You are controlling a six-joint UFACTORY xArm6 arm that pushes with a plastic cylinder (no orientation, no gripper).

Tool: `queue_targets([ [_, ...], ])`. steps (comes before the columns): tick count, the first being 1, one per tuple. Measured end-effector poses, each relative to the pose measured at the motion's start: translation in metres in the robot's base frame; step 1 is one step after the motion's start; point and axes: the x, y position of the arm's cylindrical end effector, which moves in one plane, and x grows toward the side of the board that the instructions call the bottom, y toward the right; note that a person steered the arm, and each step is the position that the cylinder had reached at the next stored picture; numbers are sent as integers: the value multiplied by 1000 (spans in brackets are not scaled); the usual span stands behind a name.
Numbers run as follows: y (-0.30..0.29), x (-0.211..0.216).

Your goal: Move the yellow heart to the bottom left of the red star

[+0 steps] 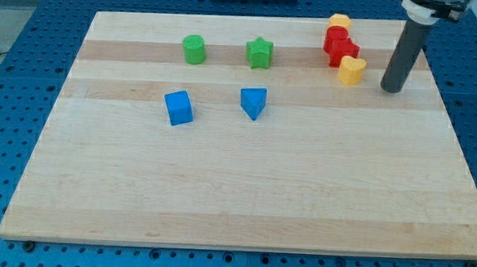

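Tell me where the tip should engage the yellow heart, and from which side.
No grip is possible; it's a push. My tip stands right of the yellow heart, which touches the red star's lower right. Probably best: contact the heart's right face and push toward the view's left, since the target lies that way.

- Single camera view, raised and looking down at an angle across the wooden board [244, 191].
- Facing the view's top, with the board's far edge narrower than its near edge.
- Moderately close: whole board framed, blue perforated table [11, 105] showing on all sides.
- Rod [406, 56] cut off at top right.
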Motion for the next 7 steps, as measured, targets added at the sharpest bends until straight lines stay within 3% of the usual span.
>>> queue_targets([
  [7,-49,-21],
])
